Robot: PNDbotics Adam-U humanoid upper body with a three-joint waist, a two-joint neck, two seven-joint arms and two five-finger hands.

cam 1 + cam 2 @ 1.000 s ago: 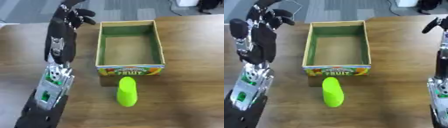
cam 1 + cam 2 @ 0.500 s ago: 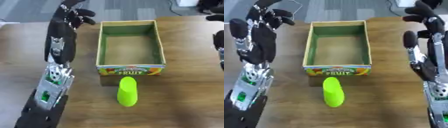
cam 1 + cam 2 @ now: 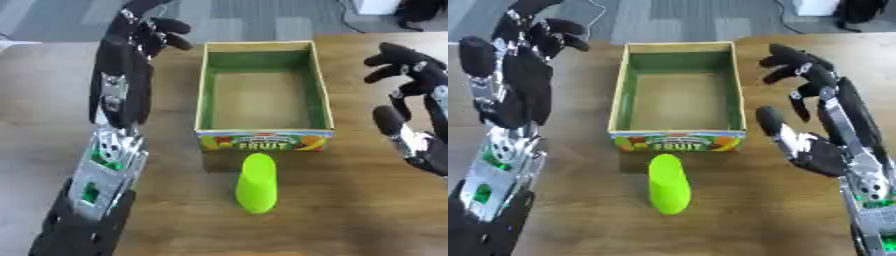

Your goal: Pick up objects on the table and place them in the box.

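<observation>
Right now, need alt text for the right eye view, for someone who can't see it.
A lime green cup stands upside down on a wooden table, just in front of an empty cardboard fruit box. The robot's right hand hangs open to the right of the box, and its left hand is raised at the upper left; neither holds anything.

A wooden table [image 3: 350, 200] stands before a grey carpeted floor [image 3: 245, 20], where a white object [image 3: 378, 6] sits.

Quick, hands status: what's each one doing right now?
Left hand: open, holding nothing, raised left of the green cardboard fruit box.
Right hand: open, holding nothing, right of the box.
</observation>
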